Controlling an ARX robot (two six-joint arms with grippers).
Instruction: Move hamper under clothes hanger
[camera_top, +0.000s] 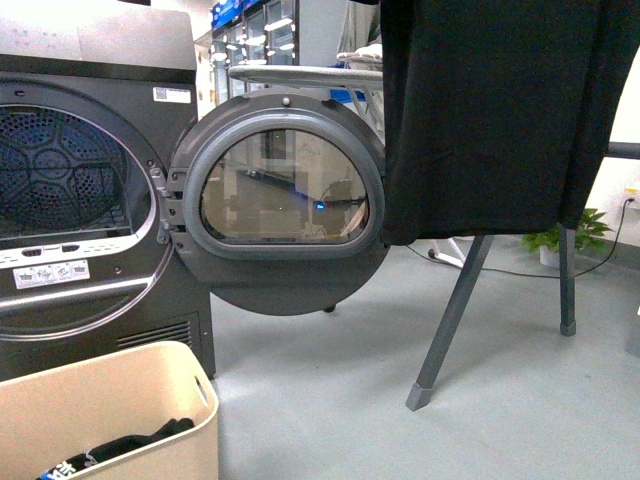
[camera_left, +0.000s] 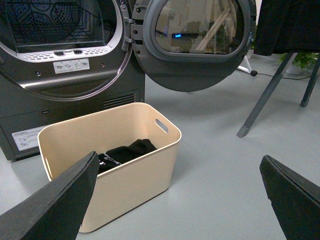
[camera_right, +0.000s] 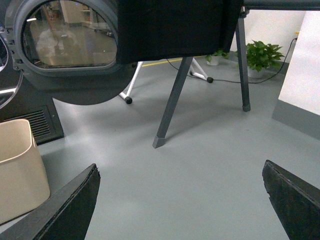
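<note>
The beige hamper (camera_top: 150, 405) stands on the floor at the lower left in the front view, right before the dryer, with dark clothes in it. It shows whole in the left wrist view (camera_left: 130, 170) and by one corner in the right wrist view (camera_right: 17, 165). The clothes hanger's grey leg (camera_top: 450, 320) stands to the right, with a black garment (camera_top: 500, 110) hung over its bar; the legs show too in the right wrist view (camera_right: 172, 102). My left gripper (camera_left: 177, 200) is open, above and just short of the hamper. My right gripper (camera_right: 180, 200) is open over bare floor.
The dark grey dryer (camera_top: 90, 200) stands at the left with its round door (camera_top: 280, 200) swung open toward the rack. A potted plant (camera_right: 262, 55) and a cable lie by the far wall. Grey floor (camera_top: 330, 400) lies between hamper and rack leg.
</note>
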